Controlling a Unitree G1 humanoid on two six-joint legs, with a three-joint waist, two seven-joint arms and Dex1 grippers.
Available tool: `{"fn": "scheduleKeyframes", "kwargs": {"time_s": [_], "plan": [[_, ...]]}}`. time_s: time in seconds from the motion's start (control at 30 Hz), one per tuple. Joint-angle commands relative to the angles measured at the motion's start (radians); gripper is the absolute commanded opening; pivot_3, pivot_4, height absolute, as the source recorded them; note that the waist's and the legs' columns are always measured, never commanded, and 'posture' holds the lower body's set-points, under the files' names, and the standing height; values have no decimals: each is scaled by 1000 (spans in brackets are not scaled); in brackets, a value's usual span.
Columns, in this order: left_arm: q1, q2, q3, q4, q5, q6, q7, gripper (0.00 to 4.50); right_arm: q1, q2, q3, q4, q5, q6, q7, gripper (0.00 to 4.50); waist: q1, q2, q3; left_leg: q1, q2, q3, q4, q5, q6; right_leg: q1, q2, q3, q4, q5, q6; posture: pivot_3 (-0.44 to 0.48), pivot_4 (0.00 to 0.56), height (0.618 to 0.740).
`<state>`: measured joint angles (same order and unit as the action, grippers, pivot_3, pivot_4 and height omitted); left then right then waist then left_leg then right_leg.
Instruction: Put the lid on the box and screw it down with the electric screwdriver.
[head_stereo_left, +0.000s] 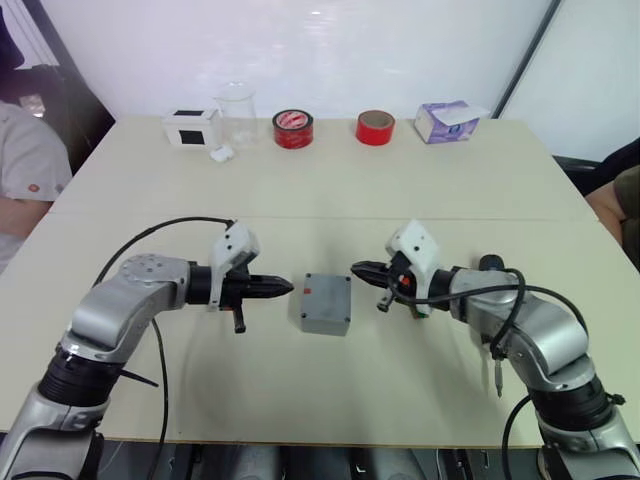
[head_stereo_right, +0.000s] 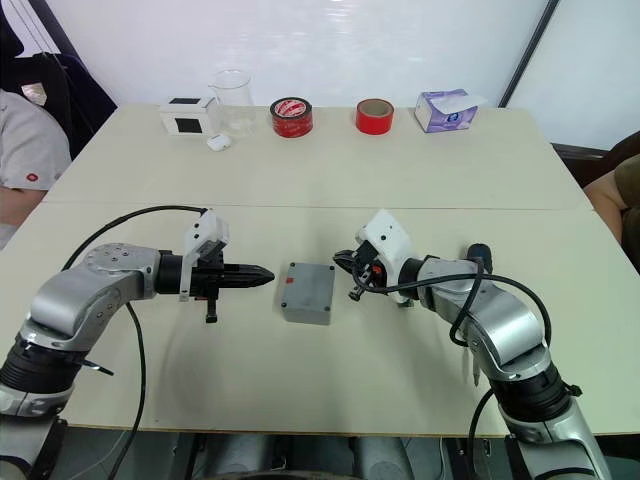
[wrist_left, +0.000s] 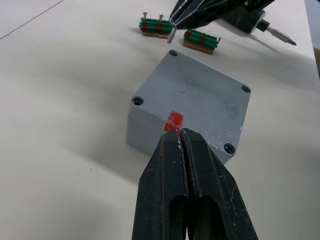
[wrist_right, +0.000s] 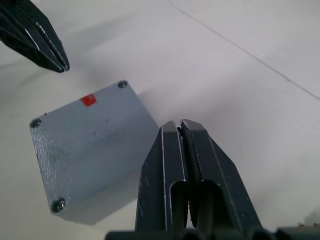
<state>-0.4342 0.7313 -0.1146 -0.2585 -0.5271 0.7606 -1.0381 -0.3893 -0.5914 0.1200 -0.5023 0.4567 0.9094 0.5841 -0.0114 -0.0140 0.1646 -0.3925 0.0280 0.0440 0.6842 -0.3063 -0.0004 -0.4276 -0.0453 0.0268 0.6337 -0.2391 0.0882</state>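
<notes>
Sitting mid-tabletop toward the near edge, the box already wears the lid, screws in its corner holes. Both the left gripper and right gripper flank it empty, jaws together. Judging by this, the electric screwdriver, lying to the right of the box, needs picking up next.

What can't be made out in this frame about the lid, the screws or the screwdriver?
- Box interior: covered by the lid in every view.
- Corner screws: too small to tell if driven fully home.
- Electric screwdriver: partly behind the right gripper, cut off by the left wrist view's edge.
- Head views: the right arm hides most of it.
</notes>
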Motion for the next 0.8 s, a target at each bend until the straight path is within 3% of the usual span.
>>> {"fn": "scheduleKeyframes", "kwargs": {"time_s": [0.03,0.8], "plan": [[-18,-3,-2,-22,-2,-3,1,0,-12,-9,-28,-40,17,-4,10,24,0,0,0,0,0,0,0,0,0,0,0,0,0,0,0,0,150,740],[-7,2,-7,-22,3,-11,0,0,8,13,5,-33,10,-7,20,24,-1,0,0,0,0,0,0,0,0,0,0,0,0,0,0,0,150,740]]}}
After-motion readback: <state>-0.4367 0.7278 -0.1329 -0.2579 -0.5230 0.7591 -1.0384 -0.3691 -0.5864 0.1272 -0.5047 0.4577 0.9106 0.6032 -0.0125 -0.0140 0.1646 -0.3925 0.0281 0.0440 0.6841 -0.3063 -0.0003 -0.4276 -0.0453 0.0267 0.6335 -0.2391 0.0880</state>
